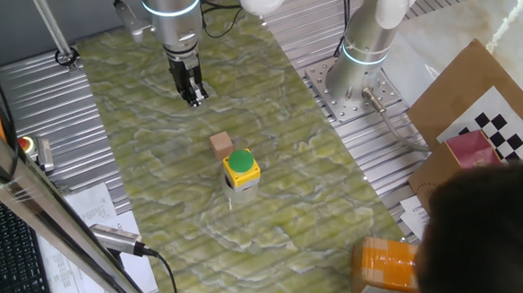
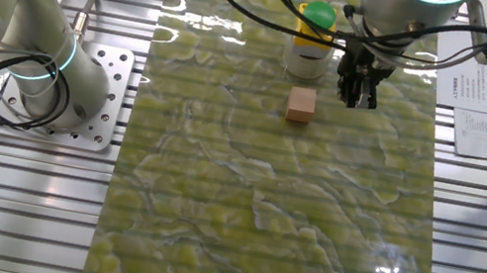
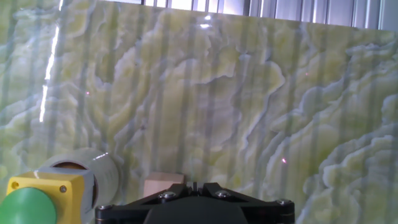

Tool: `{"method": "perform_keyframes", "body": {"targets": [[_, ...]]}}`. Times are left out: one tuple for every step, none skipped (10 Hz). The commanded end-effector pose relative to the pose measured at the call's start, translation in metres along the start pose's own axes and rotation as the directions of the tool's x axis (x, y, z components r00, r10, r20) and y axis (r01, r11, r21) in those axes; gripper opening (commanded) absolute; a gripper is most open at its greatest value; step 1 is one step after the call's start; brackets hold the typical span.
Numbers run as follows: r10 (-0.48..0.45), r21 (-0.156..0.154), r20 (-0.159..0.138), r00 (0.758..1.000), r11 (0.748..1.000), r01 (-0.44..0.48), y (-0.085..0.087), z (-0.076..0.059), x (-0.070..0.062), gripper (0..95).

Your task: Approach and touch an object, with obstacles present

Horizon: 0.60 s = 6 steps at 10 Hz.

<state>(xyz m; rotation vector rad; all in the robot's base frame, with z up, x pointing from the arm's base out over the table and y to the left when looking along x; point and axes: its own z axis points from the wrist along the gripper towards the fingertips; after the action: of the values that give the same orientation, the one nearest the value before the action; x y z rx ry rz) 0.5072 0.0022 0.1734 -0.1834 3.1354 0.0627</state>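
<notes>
Nowhere legible writing: button box (image 1: 241, 169), wooden block (image 1: 220, 144).

A robotics lab is indicated: a grooved aluminium table (image 2: 464, 256) is covered with a green marbled mat (image 2: 261, 210), a second arm's base (image 1: 350, 84) is bolted at one edge, and a checkerboard calibration card (image 1: 504, 132) (on cardboard) is seen at a corner.

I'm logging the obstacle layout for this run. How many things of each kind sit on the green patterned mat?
Wooden block: 1
Yellow box with green button: 1
Roll of tape under that box: 1
Cardboard box with orange tape: 1
Total: 4
</notes>
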Motion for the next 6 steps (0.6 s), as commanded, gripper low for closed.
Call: {"method": "perform_keyframes", "body": {"targets": [[0.0,0.0,0.0,1.0,1.0,0.0,0.0002,0.0001,0.0001,0.0],[-0.002,0.001,0.0,1.0,1.0,0.002,0.0002,0.0,0.0001,0.0],[-0.002,0.003,-0.001,1.0,1.0,0.002,0.0002,0.0001,0.0001,0.0],[-0.006,0.005,-0.003,1.0,1.0,0.006,0.0003,-0.0001,0.0002,0.0],[-0.007,0.005,-0.004,1.0,1.0,0.007,0.0004,-0.0001,0.0001,0.0],[-0.007,0.006,-0.004,1.0,1.0,0.007,0.0005,0.0,0.0001,0.0]]}}
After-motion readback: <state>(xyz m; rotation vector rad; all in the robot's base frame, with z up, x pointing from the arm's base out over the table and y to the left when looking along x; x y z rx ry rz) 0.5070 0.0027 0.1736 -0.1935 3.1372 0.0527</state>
